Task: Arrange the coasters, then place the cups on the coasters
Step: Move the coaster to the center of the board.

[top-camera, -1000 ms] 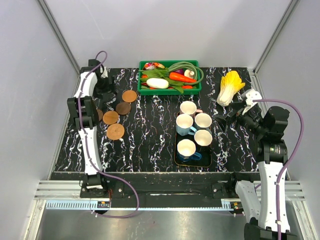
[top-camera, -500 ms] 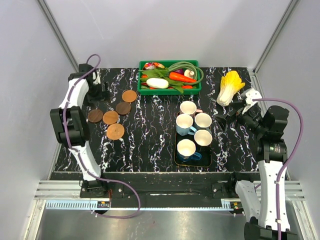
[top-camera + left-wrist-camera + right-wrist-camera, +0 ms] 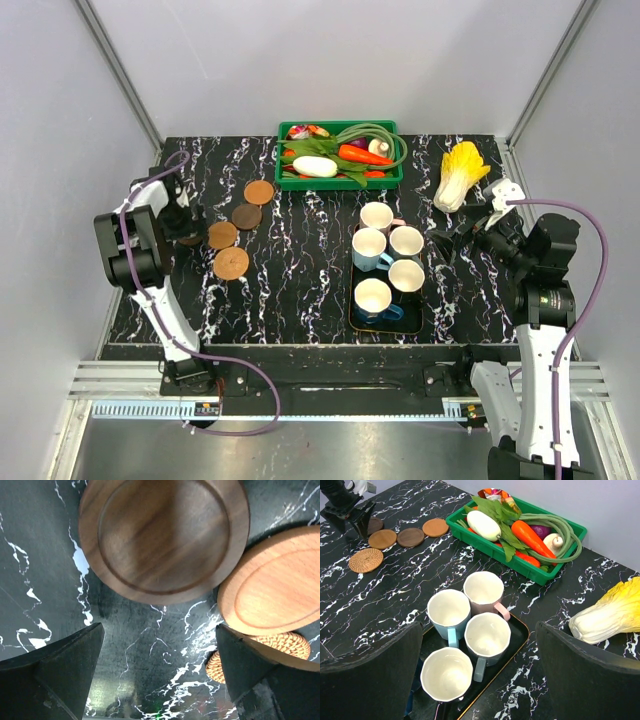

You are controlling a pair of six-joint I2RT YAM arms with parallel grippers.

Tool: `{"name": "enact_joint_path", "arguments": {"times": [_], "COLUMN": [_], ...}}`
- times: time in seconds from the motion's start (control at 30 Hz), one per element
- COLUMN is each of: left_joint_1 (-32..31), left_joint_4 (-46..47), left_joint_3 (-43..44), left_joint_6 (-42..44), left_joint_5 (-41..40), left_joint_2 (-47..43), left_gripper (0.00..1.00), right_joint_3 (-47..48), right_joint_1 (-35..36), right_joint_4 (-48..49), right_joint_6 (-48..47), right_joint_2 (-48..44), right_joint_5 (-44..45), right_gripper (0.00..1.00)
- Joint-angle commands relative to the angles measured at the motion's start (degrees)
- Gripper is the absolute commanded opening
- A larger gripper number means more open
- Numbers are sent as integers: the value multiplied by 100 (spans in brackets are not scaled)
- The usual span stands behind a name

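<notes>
I saw left gripper (image 3: 160, 630) spread wide, empty — dark coaster (image 3: 165, 535) lay just beyond its jaws, not touching; right gripper (image 3: 479, 627) likewise wide, empty, facing cups (image 3: 487, 632).

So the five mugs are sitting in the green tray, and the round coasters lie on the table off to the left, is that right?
Not quite. The mugs stand on the black tray, not in the green tray, which holds vegetables. The coasters do lie on the table off to the left. The top external view shows it.
</notes>
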Motion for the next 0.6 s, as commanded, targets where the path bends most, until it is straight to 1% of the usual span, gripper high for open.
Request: {"name": "enact_joint_path", "arguments": {"times": [0.0,0.37,0.57], "left_joint_1": [24,-11,-107], "left_joint_4": [242,137,-39], "left_joint_3": [323,1202,1940], "left_joint_6": [-42,-217,-410], "left_joint_5": [-62,641,712], "left_joint_2": [254,1028,1432], "left_gripper": [99,99,99], "right_joint_3": [26,35,35], "right_joint_1": [-28,-28,-28], "right_joint_4": [94,103,94], "right_joint_6": [23,23,23], "right_joint_2": [-4,4,13], "right_joint_5": [9,1,18], "right_gripper": [100,100,100]}}
